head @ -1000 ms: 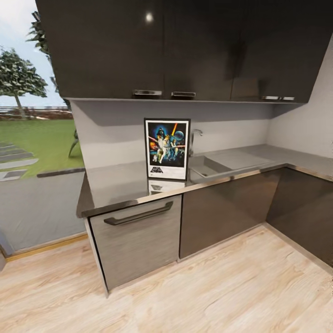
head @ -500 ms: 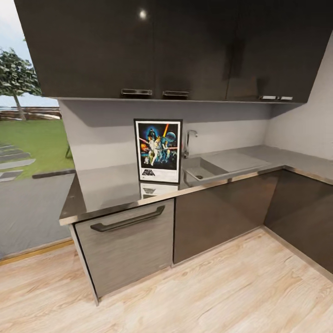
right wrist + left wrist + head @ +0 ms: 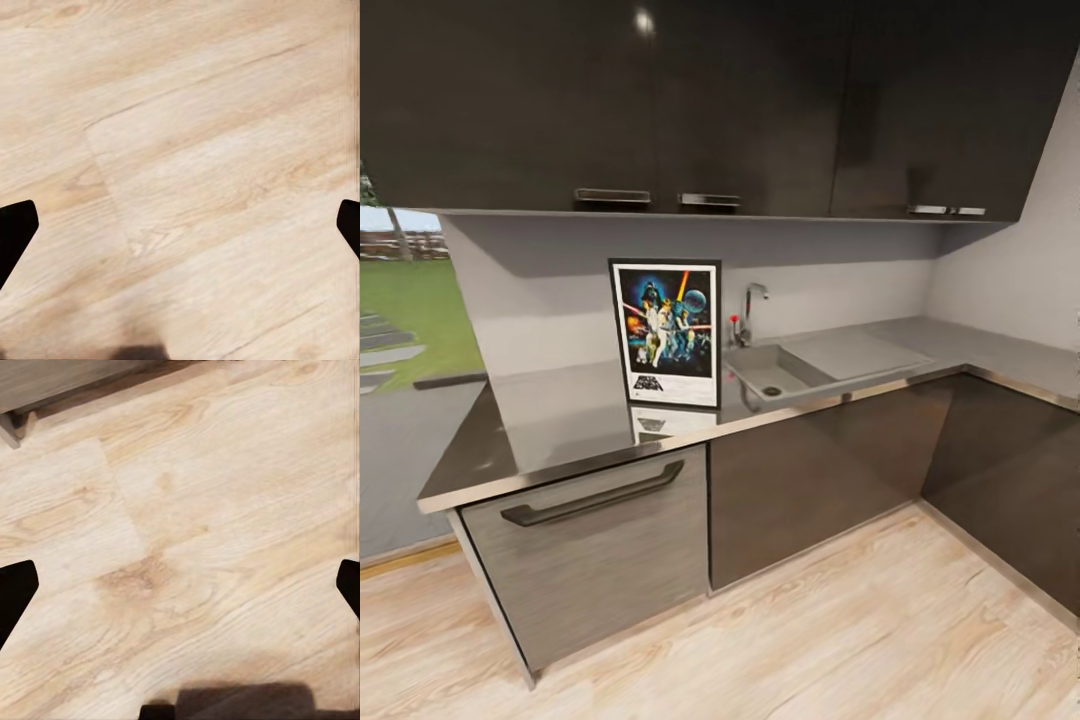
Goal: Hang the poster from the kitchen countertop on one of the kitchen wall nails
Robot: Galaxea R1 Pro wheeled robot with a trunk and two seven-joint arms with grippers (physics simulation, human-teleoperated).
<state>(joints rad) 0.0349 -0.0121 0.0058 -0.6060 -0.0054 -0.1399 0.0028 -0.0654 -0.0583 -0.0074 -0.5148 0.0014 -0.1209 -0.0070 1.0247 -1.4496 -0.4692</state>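
Observation:
The poster (image 3: 665, 332) stands upright on the kitchen countertop (image 3: 560, 410), clear of the grey back wall just left of the sink (image 3: 775, 370). It has a black frame, a white border and colourful figures on dark blue, and its reflection lies on the glossy slab in front of it. In the left wrist view my left gripper (image 3: 181, 589) is open above the wooden floor, its dark fingertips (image 3: 15, 592) far apart. My right gripper (image 3: 181, 229) is also open over the floor, nothing between its fingertips (image 3: 15, 229).
A tap (image 3: 750, 310) rises behind the sink. Dark upper cabinets (image 3: 710, 100) hang over the counter. A grey drawer front with a long handle (image 3: 592, 495) sits under the poster. The counter turns along the right wall (image 3: 1020, 360). Light wood floor (image 3: 840, 620) lies in front.
The whole head picture has shifted left and the counter looms larger, so the camera has moved. The poster stays in its place on the countertop.

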